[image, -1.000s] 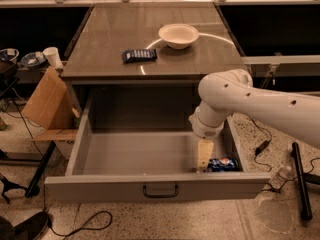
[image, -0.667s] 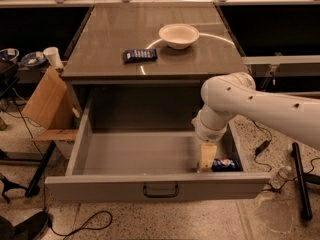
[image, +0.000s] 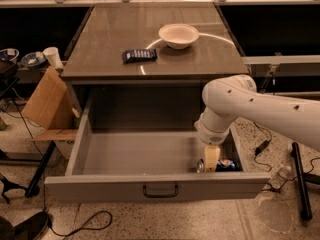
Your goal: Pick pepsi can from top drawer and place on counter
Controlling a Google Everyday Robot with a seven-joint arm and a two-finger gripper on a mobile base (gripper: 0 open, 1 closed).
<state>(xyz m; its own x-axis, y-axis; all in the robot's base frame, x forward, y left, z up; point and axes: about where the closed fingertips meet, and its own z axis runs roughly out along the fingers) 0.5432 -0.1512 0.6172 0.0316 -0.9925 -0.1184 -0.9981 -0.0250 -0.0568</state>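
Looked mid-pick: had gripper (image: 212, 162) down in near right corner of top drawer (image: 125, 184), at the pepsi can (image: 228, 164). Couldn't tell jaws' state. Needed firm grip next, then lift onto counter (image: 200, 54).

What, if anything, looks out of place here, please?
The can seems to lie on its side, not upright, in the front right corner of the drawer. The hand hangs right at it.

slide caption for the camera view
Robot tool inside the open grey metal drawer, at the small dark blue can.
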